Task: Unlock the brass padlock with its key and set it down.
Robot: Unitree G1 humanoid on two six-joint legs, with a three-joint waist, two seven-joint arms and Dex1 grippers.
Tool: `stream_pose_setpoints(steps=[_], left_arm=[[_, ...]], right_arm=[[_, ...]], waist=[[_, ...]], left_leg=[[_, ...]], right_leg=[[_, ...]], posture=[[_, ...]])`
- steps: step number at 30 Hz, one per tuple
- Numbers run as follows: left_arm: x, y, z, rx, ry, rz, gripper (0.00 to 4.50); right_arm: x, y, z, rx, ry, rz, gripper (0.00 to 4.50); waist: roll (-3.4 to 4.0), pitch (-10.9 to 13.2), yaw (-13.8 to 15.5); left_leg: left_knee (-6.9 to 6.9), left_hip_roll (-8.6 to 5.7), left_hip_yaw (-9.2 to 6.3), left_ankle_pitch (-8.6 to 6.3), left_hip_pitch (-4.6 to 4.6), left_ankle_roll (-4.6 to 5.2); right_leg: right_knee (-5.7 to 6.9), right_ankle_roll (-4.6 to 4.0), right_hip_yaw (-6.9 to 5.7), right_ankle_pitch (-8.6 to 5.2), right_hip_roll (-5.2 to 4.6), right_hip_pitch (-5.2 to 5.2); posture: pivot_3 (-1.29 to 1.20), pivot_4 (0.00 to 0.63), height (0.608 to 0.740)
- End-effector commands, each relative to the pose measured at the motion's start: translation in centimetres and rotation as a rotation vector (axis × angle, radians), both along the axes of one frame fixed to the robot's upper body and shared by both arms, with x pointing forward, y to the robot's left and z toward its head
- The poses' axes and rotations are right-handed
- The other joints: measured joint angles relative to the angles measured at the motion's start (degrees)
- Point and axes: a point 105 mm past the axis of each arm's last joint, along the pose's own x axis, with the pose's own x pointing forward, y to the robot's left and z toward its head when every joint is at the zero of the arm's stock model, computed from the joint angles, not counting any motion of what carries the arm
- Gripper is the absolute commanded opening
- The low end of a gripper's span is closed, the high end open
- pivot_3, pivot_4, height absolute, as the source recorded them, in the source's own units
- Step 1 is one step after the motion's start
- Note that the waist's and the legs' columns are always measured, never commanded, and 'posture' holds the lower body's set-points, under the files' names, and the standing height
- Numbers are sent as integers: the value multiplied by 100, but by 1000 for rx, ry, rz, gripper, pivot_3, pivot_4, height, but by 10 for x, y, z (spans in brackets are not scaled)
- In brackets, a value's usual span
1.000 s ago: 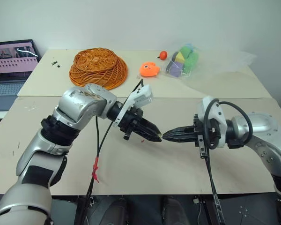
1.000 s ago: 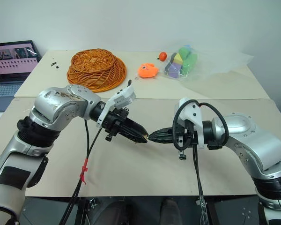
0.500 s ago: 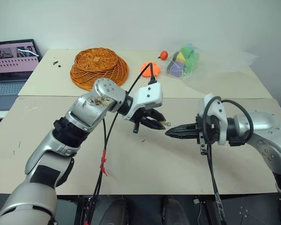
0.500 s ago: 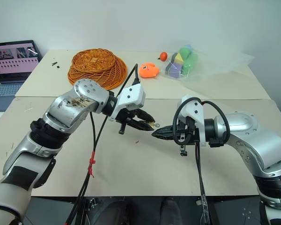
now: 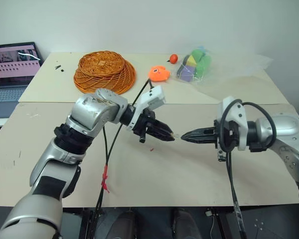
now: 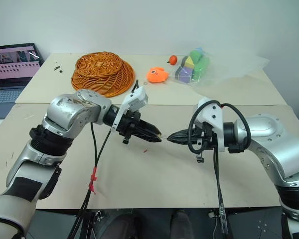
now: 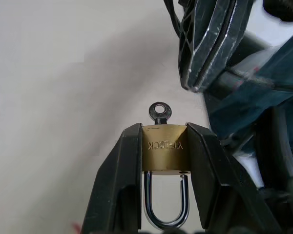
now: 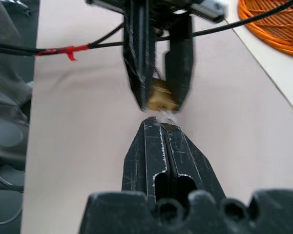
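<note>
— While both arms hang over the beige table [image 5: 154, 174], what does the left gripper [image 7: 163, 146] have?

— Its two black fingers are partly spread and clamped on the flat sides of the small golden-brass rectangular padlock [image 7: 163, 152]. That padlock sits up off the table, near the middle of the scene, between the two arms. From the left wrist view, the silvery U-shaped shackle [image 7: 165, 202] points back toward the wrist, with one leg standing clear of the lock body. A small silver key with a round ring head [image 7: 160, 111] sticks out of the far end of the lock.

— And the right gripper [image 6: 170, 136]?

— It comes in from the right, level with the lock, fingers pressed fully together. Their tips are close to, but clear of, the key end of the padlock in the right wrist view; they do not pinch the key head.

— What else is on the table?

— At the far side lie an overturned orange wicker basket [image 5: 104, 71], an orange plastic toy [image 5: 159, 73] to its right, and a clear bag of coloured blocks [image 5: 195, 63] further right. An open laptop [image 5: 12, 69] stands at the far left.
</note>
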Motion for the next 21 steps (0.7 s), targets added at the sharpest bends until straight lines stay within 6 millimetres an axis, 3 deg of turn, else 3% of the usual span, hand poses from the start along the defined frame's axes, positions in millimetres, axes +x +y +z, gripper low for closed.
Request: stream_pose_setpoints(steps=[1,3,6,9,21], left_arm=[[-6,6,5,-25,123,15,855],[-5,7,3,-22,142,24,855],[-3,6,3,-26,158,29,855],[-5,3,8,-39,167,16,855],[-17,-9,27,-79,174,-48,855]], right_arm=[[-3,-2,17,-10,-89,10,30],[-5,-1,17,-11,-78,20,30],[-7,1,16,-9,-74,27,685],[-9,4,14,-6,-69,38,1764],[-11,15,8,28,-61,70,1764]], waist=[[0,0,-6],[0,0,-6],[0,0,-2],[0,0,-1],[0,0,-1]], left_leg=[[-1,0,0,0,0,0],[-2,0,0,1,0,-2],[-2,0,0,2,0,-3],[-2,-1,0,2,0,-3],[-2,-1,0,2,0,-4]], right_leg=[[-1,0,0,0,0,0],[0,1,0,0,0,-1],[-1,0,0,0,-1,0],[-1,0,0,0,-1,0],[-1,0,2,0,-1,0]], posture=[[0,150,739],[0,150,739],[0,150,739],[0,150,739],[0,150,739]])
